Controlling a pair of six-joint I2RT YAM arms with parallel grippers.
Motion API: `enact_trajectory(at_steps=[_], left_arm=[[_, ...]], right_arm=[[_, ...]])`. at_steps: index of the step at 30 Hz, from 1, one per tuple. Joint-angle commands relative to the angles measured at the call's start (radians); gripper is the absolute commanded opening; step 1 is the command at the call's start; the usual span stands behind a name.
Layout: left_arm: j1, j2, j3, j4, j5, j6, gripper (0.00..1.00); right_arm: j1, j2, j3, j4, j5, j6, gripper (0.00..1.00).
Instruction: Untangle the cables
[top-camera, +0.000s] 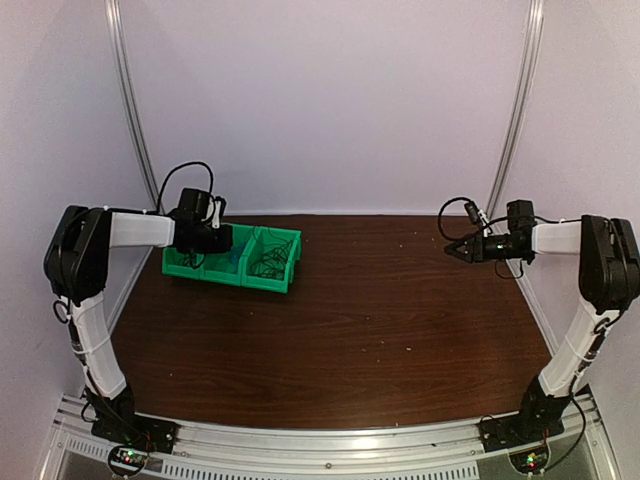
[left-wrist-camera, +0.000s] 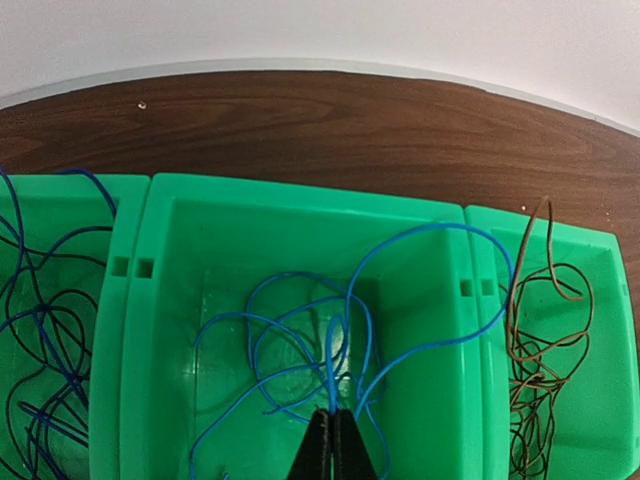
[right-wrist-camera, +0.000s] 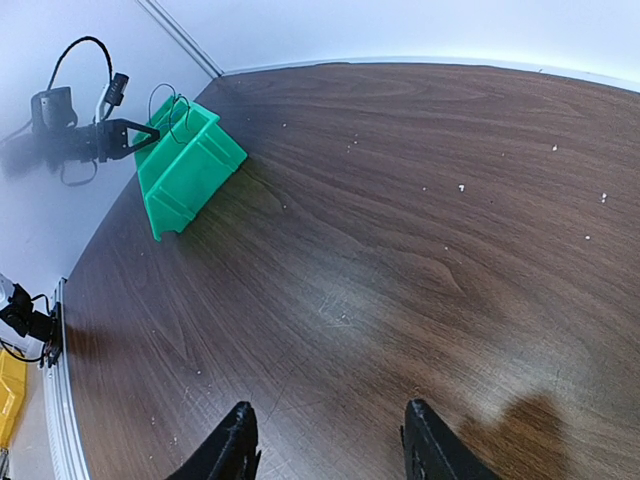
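Green bins (top-camera: 238, 274) at far-left table (top-camera: 380, 320) edge | left hand (left-wrist-camera: 333, 418) pinches blue cable (left-wrist-camera: 430, 232) | right hand (right-wrist-camera: 328, 410) half-open, empty

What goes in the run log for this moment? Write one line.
left claw: shut on blue cable in middle bin | right claw: open, empty, over table

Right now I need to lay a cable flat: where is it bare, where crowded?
Bare: the table from the bins across to the right end effector and toward the near edge. Crowded: the far-left corner, where the left end effector sits among cables in the bins.
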Motion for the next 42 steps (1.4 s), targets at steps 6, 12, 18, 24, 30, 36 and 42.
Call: enact_trajectory(at_steps=[6, 12, 18, 24, 30, 36, 42], left_arm=[[-0.014, 0.009, 0.058, -0.048, -0.018, 0.012, 0.0], [-0.049, -0.002, 0.038, -0.101, -0.065, 0.015, 0.0], [-0.069, -0.004, 0.036, -0.149, -0.142, 0.051, 0.0], [-0.069, -0.004, 0.112, -0.267, -0.2, 0.062, 0.12], [-0.069, -0.08, 0.174, -0.344, -0.245, 0.087, 0.33], [-0.067, -0.173, 0.197, -0.41, -0.266, 0.13, 0.48], [-0.062, -0.305, 0.188, -0.37, -0.174, 0.204, 0.55]], right_arm=[[-0.002, 0.021, 0.016, -0.012, -0.023, -0.015, 0.51], [-0.002, 0.018, 0.017, -0.015, -0.022, -0.016, 0.5], [-0.002, 0.026, 0.018, -0.017, -0.022, -0.016, 0.51], [-0.002, 0.009, 0.019, -0.023, -0.017, -0.017, 0.51], [-0.002, -0.012, 0.043, -0.068, 0.025, -0.061, 0.51], [0.016, -0.068, 0.148, -0.225, 0.194, -0.179, 0.51], [0.164, -0.17, 0.241, -0.323, 0.481, -0.301, 0.56]])
